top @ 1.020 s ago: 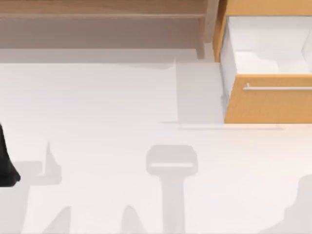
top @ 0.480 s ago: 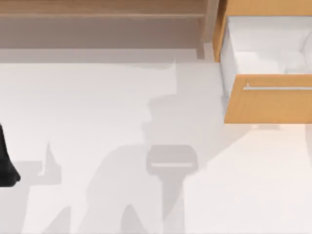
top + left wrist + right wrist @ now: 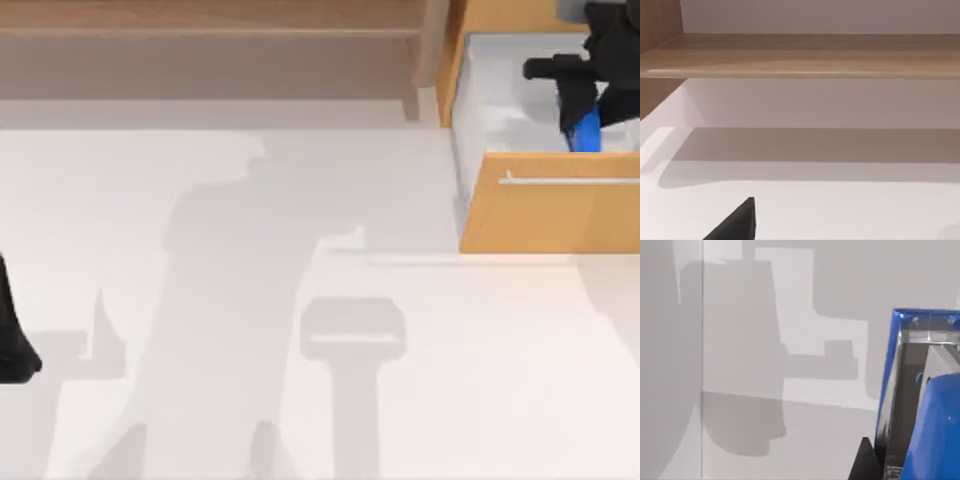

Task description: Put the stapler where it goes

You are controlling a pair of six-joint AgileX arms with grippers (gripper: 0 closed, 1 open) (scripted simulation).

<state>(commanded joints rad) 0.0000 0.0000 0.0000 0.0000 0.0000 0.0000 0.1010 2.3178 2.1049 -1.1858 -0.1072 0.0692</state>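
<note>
Blue, small and elongated, the stapler (image 3: 587,130) hangs grasped in the right gripper's (image 3: 583,112) fingers over the open orange wooden drawer (image 3: 550,205); better to lower it nearer the white floor before letting go.

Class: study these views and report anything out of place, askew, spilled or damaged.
Nothing stands out. The right hand holds the blue stapler over the open drawer; the left hand sits parked at the table's left edge.

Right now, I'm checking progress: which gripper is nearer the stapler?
Right. The right gripper is over the open drawer, holding the stapler; the left arm is parked at the table's far left edge.
</note>
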